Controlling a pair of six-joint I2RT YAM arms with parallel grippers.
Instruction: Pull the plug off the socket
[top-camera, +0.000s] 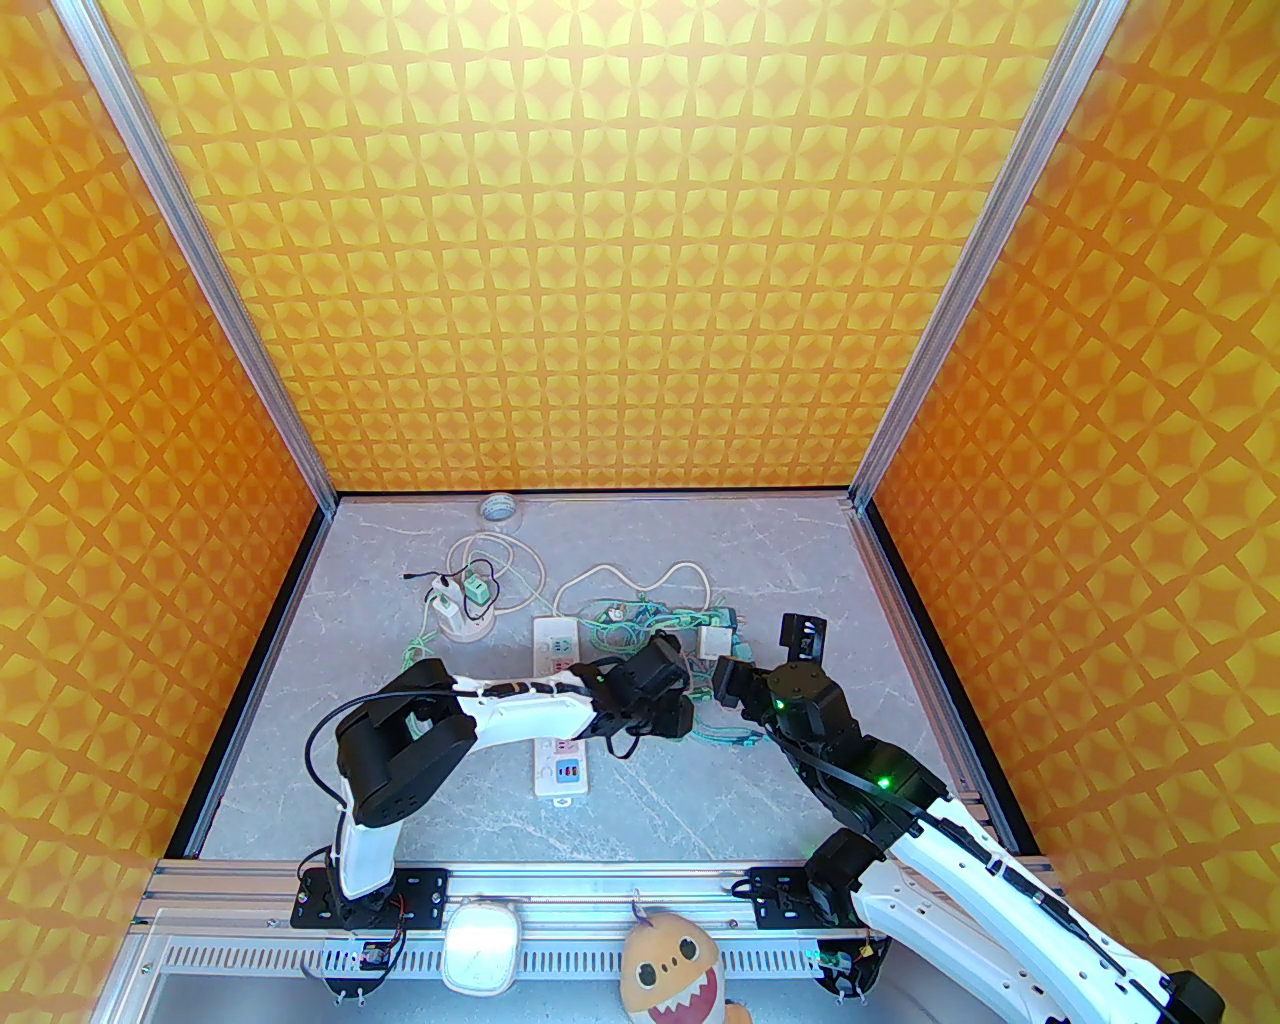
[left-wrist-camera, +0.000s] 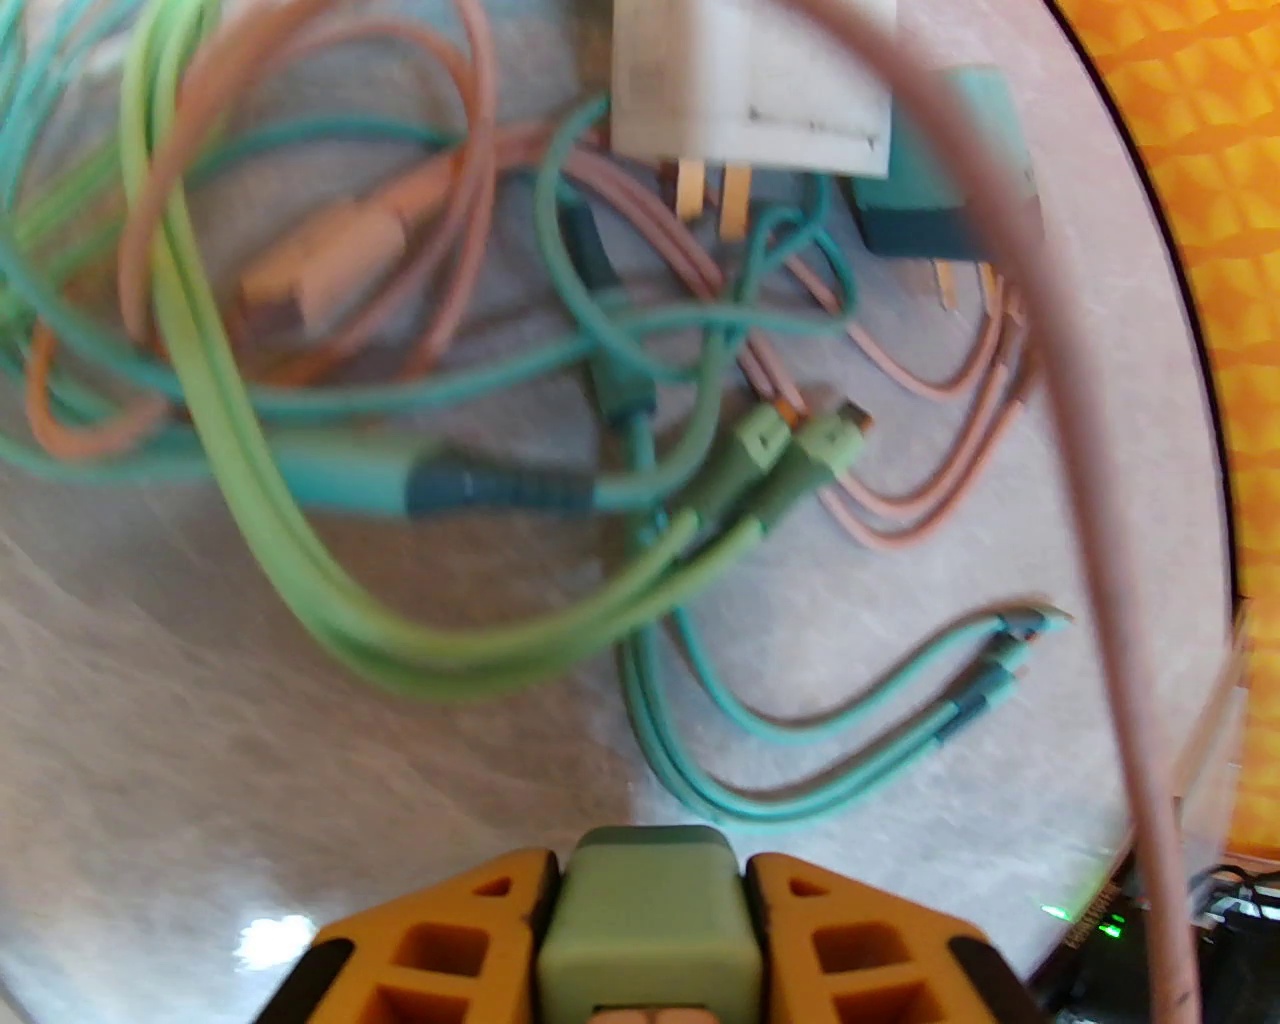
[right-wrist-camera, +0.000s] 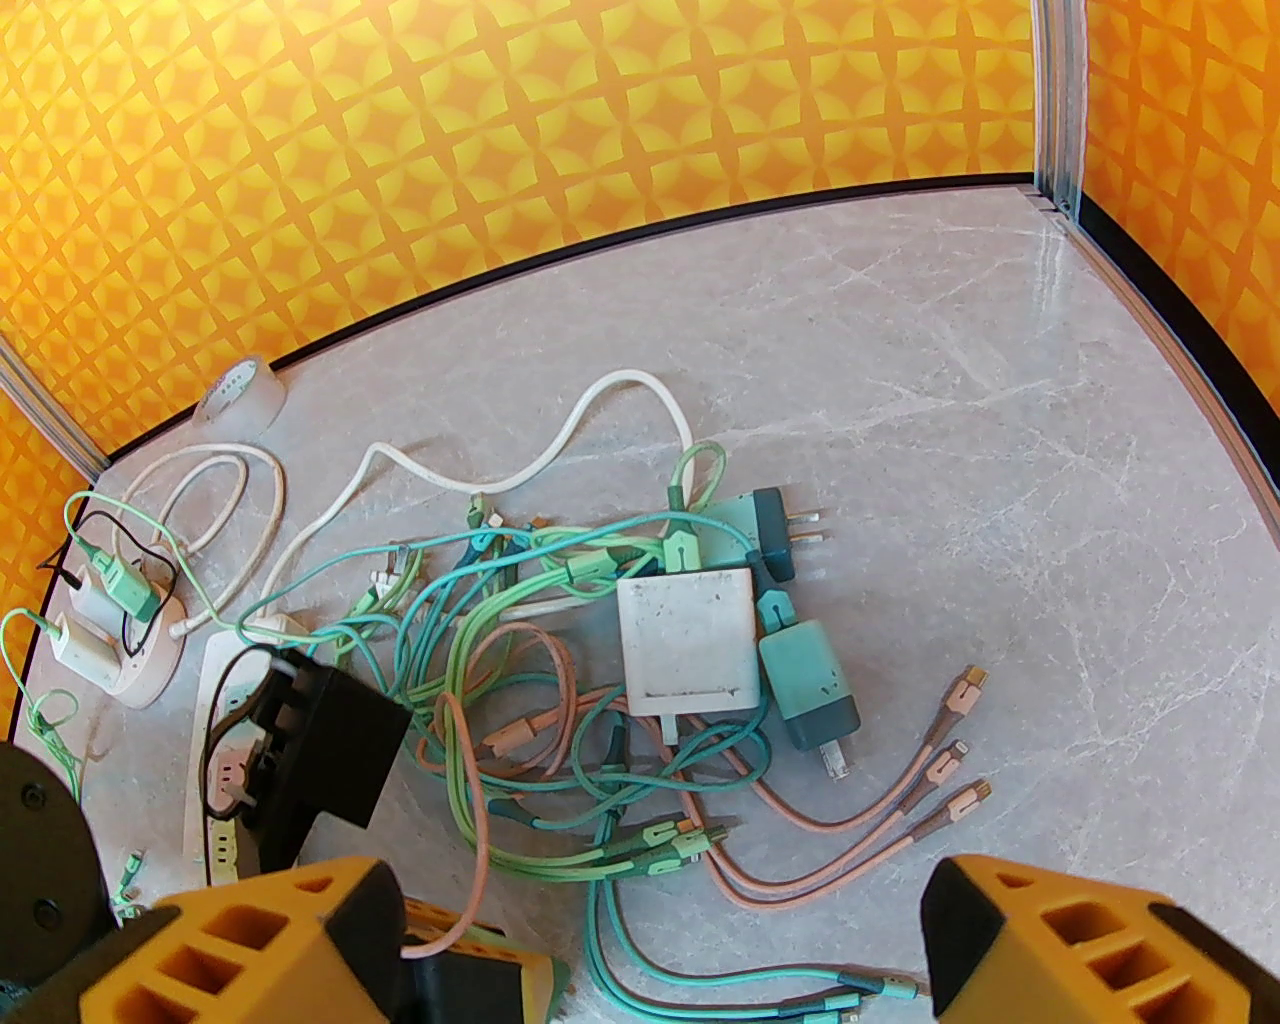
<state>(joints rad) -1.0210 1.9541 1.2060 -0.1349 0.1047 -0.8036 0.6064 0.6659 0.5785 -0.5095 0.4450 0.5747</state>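
A sage-green plug with a pink cable rising from it sits between the orange fingers of my left gripper, which is shut on it. It hangs above a tangle of cables, off to the right of the white power strip socket. In the top view my left gripper is just right of the strip. My right gripper stands open over the cable pile, with nothing between its fingers. From above, the right gripper is close beside the left one.
Green, teal and pink cables lie heaped with a white charger block and two teal chargers. A round socket with a green plug stands at the back left. Orange walls enclose the table.
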